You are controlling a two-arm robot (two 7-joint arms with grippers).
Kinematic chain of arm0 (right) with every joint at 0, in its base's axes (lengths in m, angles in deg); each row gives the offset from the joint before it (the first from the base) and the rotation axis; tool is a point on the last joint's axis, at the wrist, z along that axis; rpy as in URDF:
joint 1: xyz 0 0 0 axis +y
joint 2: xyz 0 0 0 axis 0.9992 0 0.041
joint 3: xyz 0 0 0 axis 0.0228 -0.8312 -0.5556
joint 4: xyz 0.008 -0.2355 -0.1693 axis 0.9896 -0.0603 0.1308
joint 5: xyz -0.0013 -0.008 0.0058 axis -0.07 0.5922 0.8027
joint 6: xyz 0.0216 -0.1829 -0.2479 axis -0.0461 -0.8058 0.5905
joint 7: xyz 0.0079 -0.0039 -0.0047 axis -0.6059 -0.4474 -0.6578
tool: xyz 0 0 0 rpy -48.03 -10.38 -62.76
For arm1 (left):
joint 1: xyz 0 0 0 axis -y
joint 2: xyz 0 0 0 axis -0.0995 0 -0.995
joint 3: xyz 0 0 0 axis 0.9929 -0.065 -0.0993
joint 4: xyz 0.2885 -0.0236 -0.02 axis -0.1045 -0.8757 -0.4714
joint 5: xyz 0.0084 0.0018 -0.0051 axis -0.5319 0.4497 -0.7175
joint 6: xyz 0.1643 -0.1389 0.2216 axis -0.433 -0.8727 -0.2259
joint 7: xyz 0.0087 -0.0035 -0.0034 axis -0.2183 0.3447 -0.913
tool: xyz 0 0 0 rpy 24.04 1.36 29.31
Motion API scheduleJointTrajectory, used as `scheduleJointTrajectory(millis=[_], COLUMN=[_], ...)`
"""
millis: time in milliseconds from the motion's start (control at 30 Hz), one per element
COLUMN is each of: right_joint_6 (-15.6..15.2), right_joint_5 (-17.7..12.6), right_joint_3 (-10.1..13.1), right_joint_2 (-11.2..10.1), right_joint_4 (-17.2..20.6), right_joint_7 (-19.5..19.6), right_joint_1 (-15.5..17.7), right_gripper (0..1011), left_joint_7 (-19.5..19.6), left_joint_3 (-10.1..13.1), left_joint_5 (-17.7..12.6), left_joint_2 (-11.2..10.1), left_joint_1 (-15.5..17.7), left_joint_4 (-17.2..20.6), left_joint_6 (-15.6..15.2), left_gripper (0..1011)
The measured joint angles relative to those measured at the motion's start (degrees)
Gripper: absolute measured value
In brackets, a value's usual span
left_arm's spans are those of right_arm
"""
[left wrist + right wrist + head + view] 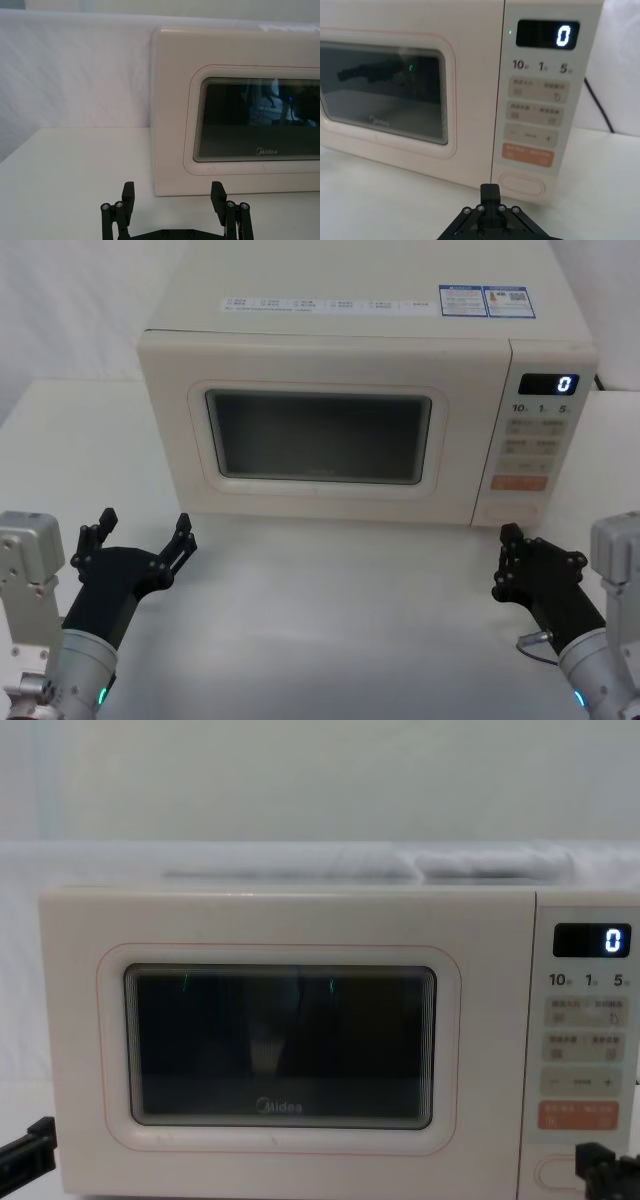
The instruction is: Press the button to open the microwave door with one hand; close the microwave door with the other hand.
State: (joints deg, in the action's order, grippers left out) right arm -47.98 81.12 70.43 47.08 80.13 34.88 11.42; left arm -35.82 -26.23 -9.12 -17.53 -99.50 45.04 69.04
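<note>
The microwave door (315,435) is seen shut, flush with the body, filling the centre of the head view; opening is not yet done. The button (522,184) is found low on the control panel (530,440), under the orange key (528,155), at lower centre of the right wrist view. The right tool (512,562), clenched to a single tip, is placed at lower right of the head view, just short of the button and nearly level with it. A straight, square push on the pill's middle is judged best, the orange key being avoided. The left tool (145,537), released and spread, is kept at lower left, near the door's left corner, apart from it, where the swing path should be left free until closing.
</note>
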Motion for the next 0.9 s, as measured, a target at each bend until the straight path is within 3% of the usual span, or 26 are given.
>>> scheduleJointTrajectory(millis=[467,900], right_joint_6=[-1.33,-0.25], right_joint_5=[2.53,1.26], right_joint_3=[-0.05,1.64], right_joint_2=[3.66,6.14], right_joint_4=[-5.49,-9.11], right_joint_7=[-1.16,-2.45], right_joint_1=[-2.45,-4.65], right_gripper=[0,0], left_joint_7=[0.0,0.0], left_joint_3=[0.0,0.0], left_joint_5=[0.0,0.0], left_joint_2=[0.0,0.0], left_joint_1=[0.0,0.0], left_joint_4=[0.0,0.0], left_joint_6=[0.0,0.0], left_gripper=[1001,1001])
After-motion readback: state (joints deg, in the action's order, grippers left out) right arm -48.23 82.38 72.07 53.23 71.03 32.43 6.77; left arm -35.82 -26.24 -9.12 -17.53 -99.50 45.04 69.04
